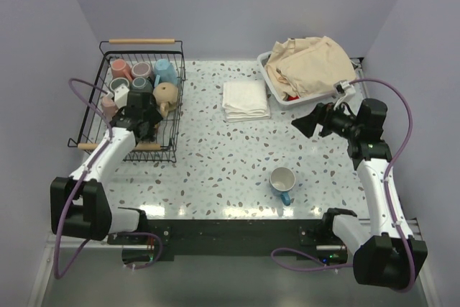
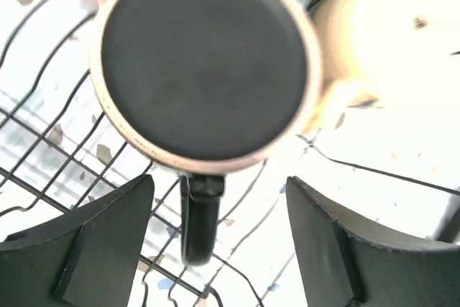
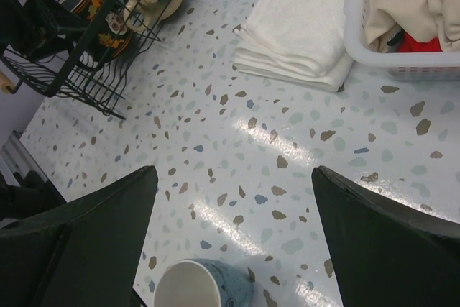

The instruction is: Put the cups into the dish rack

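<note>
The black wire dish rack (image 1: 174,116) stands at the far left and holds several cups, among them a pink one (image 1: 121,70), a light blue one (image 1: 165,71) and a tan one (image 1: 167,95). My left gripper (image 1: 141,118) hangs over the rack, open. In the left wrist view its fingers (image 2: 108,242) stand either side of the dark handle (image 2: 200,221) of a dark round cup (image 2: 205,59), not touching it. A blue cup with a blue handle (image 1: 282,180) stands on the table. My right gripper (image 1: 309,123) is open and empty, above and beyond that cup (image 3: 198,289).
A folded white towel (image 1: 245,100) lies mid-table at the back. A white tub (image 1: 277,91) with beige cloth stands at the back right. The rack has wooden handles at its far (image 1: 141,41) and near ends. The walls close in on three sides.
</note>
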Robot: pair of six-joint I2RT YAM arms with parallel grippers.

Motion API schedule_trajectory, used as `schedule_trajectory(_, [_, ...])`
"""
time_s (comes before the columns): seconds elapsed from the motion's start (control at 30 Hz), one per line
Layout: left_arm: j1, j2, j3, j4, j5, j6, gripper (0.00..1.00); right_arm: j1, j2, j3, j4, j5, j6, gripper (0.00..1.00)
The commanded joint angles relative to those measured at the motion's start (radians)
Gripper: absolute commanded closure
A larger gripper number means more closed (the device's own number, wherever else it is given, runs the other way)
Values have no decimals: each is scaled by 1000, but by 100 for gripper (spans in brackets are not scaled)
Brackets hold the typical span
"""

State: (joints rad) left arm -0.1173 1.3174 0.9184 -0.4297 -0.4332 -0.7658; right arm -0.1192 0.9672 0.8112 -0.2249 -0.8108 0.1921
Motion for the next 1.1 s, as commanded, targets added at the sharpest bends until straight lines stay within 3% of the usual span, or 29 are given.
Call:
schedule_trajectory(0.0, [8, -102, 53, 5, 36, 57, 20, -7, -4, 35, -37, -95, -118, 6])
schedule_trajectory(0.23, [8, -317, 25, 23, 218, 209, 7, 0, 60, 111, -285, -234, -517, 5])
schedule_trajectory(0.37, [8, -429, 2, 45, 385, 324, 4, 68, 220, 274, -829, -181, -940, 5])
schedule_trajectory(0.4, [8, -449, -6, 43, 457, 330, 3, 96, 247, 333, -908, -144, -1074, 5])
schedule_trajectory(0.43, [8, -486, -10, 43, 497, 333, 2, 165, 295, 351, -962, -104, -1109, 4])
schedule_trajectory(0.53, [8, -552, -41, 57, 683, 315, 0, 228, 317, 358, -1007, 56, -1125, 2])
schedule_trajectory(0.67, [8, -612, -87, 94, 910, 258, 0, 334, 277, 309, -929, 208, -1093, 2])
schedule_trajectory(0.9, [8, -690, -128, 146, 1073, 180, 0, 535, 283, 249, -864, 418, -1077, 4])
schedule_trajectory(1.07, [8, -744, -171, 170, 1091, 134, 0, 624, 358, 252, -826, 528, -1036, 16])
